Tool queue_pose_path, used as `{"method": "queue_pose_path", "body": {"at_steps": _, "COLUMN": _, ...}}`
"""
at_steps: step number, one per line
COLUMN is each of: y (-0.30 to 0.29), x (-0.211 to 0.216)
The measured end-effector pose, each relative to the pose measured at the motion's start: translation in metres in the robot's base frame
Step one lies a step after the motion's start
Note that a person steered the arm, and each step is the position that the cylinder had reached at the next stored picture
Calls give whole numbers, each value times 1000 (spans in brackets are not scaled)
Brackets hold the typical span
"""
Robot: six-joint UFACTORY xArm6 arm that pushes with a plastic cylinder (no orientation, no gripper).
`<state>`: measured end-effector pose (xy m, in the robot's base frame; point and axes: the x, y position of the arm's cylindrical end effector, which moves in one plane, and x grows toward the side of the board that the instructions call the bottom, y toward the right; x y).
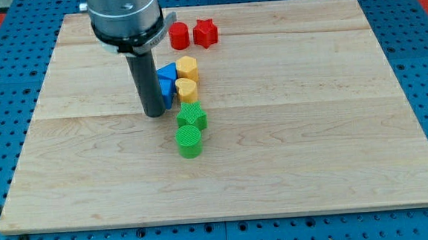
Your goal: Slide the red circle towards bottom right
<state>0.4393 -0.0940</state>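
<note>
You are looking at a wooden tabletop [312,144] on a blue pegboard. The arm has no fingers to spread or pinch; it ends in a dark rod, and my tip [154,115] rests on the wood, holding nothing, just left of the blue blocks [167,81]. The rod hides part of them, so their shapes are unclear. The red circle [178,36] sits near the view's top, beside a red star [205,33]. Two yellow blocks [187,77] and two green blocks [191,129] line up below.
</note>
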Motion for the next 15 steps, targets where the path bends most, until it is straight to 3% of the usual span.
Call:
{"method": "queue_pose_path", "body": {"at_steps": 1, "y": -65, "x": 21}}
{"method": "queue_pose_path", "body": {"at_steps": 2, "y": -87, "x": -52}}
{"method": "queue_pose_path", "body": {"at_steps": 4, "y": 14, "x": -141}}
{"method": "queue_pose_path", "body": {"at_steps": 5, "y": -32, "x": -179}}
{"method": "queue_pose_path", "body": {"at_steps": 6, "y": 30, "x": -182}}
{"method": "queue_pose_path", "body": {"at_steps": 7, "y": 91, "x": -147}}
{"method": "queue_pose_path", "body": {"at_steps": 8, "y": 56, "x": -174}}
{"method": "queue_pose_path", "body": {"at_steps": 9, "y": 67, "x": -219}}
{"method": "queue_pose_path", "body": {"at_steps": 10, "y": 101, "x": -187}}
{"method": "queue_pose_path", "body": {"at_steps": 11, "y": 101, "x": -109}}
{"method": "queue_pose_path", "body": {"at_steps": 12, "y": 101, "x": -65}}
{"method": "queue_pose_path", "body": {"at_steps": 13, "y": 121, "x": -46}}
{"method": "queue_pose_path", "body": {"at_steps": 14, "y": 134, "x": -63}}
{"method": "queue_pose_path", "body": {"at_steps": 15, "y": 183, "x": -16}}
